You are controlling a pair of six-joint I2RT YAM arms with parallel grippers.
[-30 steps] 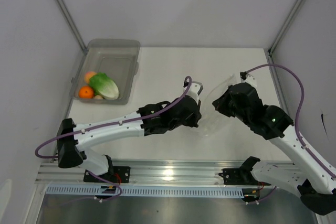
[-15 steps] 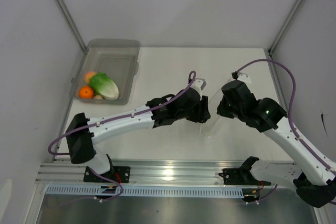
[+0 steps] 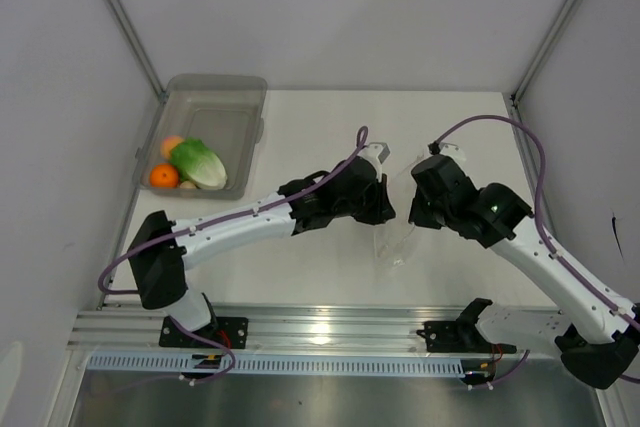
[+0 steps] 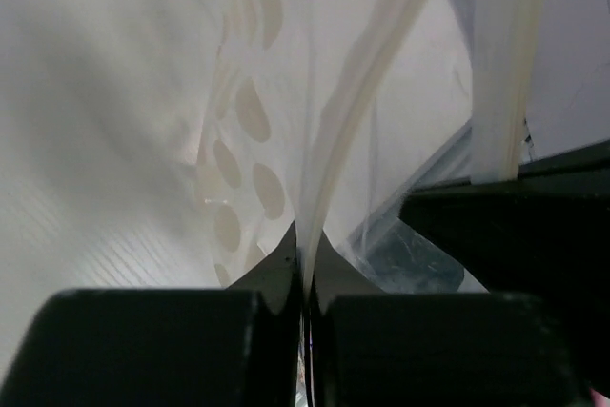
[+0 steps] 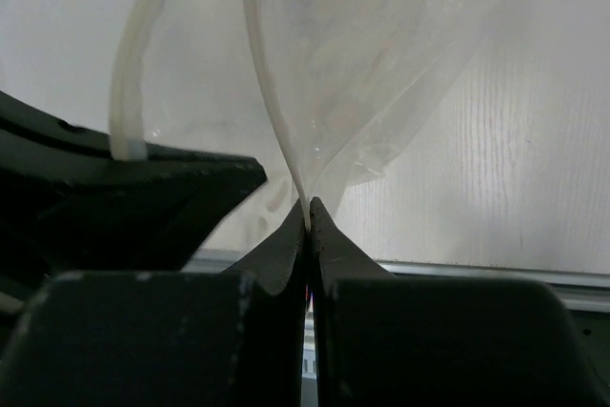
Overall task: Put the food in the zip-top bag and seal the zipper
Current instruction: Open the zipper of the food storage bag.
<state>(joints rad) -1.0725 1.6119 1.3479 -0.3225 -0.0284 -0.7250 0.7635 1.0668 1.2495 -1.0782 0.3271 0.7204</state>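
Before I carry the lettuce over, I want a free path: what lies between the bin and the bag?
In the top view, only bare table, with the left arm stretched across above it to the bag.

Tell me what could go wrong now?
1. The left pincer and right pincer each pinch only a thin edge of the zip-top bag, so the plastic may slide out.
2. The lettuce and orange fruits sit far off in the bin; freeing an arm to fetch them could let the bag flop shut.
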